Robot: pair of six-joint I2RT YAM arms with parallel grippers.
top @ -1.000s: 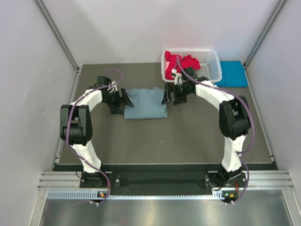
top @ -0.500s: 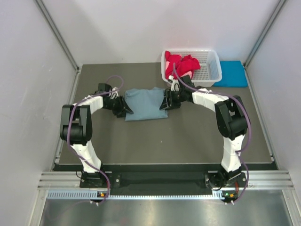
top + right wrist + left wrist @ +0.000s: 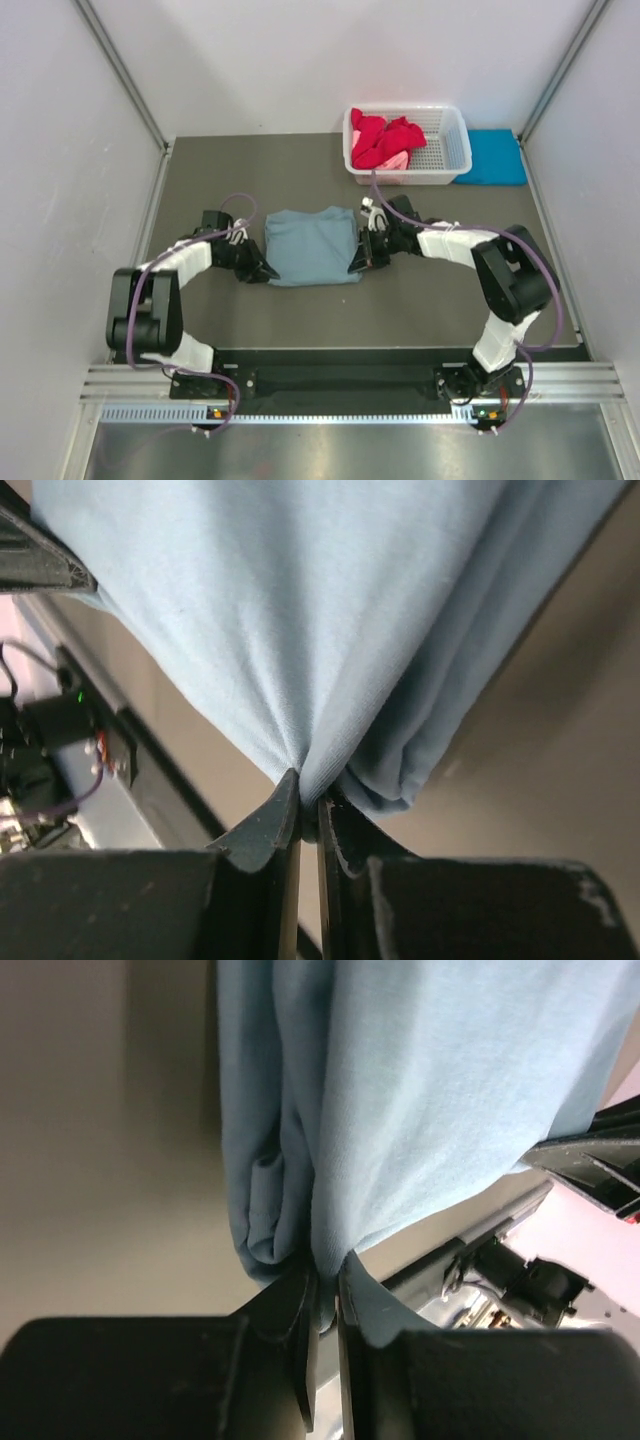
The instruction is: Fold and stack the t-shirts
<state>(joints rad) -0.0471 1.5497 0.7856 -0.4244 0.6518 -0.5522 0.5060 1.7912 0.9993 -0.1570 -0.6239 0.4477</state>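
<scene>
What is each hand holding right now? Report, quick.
Left hand: closed on the folded grey-blue cloth t-shirt.
Right hand: closed on the same t-shirt, opposite edge.

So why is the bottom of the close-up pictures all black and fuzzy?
Left wrist view: the left gripper sits close to the lens, so it looks dark and soft, while the grey-blue t-shirt is brightly lit. Right wrist view: same for the right gripper, and the cloth's weave shows sharply. Top view: even light, only faint shadows.

My left gripper [image 3: 263, 272] and right gripper [image 3: 357, 262], spread 1 second ago, now pinch the folded dusty grey-blue cloth t-shirt [image 3: 310, 245], dragged nearer my side.
</scene>
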